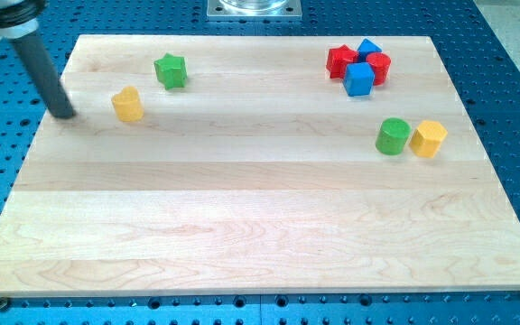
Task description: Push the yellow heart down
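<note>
The near half of the wooden board (242, 244), toward the view's bottom edge, carries no blocks, so we have open room for a downward push. Going farther up, near the right edge, a green cylinder (392, 136) and a yellow block (429, 138) stand just beside each other, perhaps touching. At about the same depth near the left edge sits the yellow heart (128, 105), our target, standing alone; its heart shape is hard to confirm at this size, so we judge it by the task. Our tip (64, 115) rests at the left edge, just to the view's left of the heart and apart from it. It is a bare rod with nothing to open or close, and it touches no block.

That placement looks wrong for pushing down: we judge the tip must first get to the far side of the heart, between it and the green star (171, 70) beyond it.

Farthest, by the top right corner, a red and blue cluster (359, 66) sits packed together, well clear of our work.
</note>
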You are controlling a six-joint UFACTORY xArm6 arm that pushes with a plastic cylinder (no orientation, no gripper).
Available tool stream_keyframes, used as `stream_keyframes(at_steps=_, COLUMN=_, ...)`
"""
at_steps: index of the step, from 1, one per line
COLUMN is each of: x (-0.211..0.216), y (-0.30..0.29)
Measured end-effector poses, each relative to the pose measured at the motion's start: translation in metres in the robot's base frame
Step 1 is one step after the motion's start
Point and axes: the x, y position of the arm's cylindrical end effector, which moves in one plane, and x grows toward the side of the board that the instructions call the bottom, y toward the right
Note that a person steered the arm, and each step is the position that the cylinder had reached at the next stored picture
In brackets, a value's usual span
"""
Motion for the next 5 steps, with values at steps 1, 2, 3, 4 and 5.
stream_keyframes(at_steps=1, x=0.000, y=0.042)
stream_keyframes(at_steps=2, x=0.002, y=0.105)
stream_keyframes(at_steps=3, x=0.003, y=0.144)
stream_keyframes(at_steps=4, x=0.006, y=0.147)
stream_keyframes(at_steps=5, x=0.005, y=0.147)
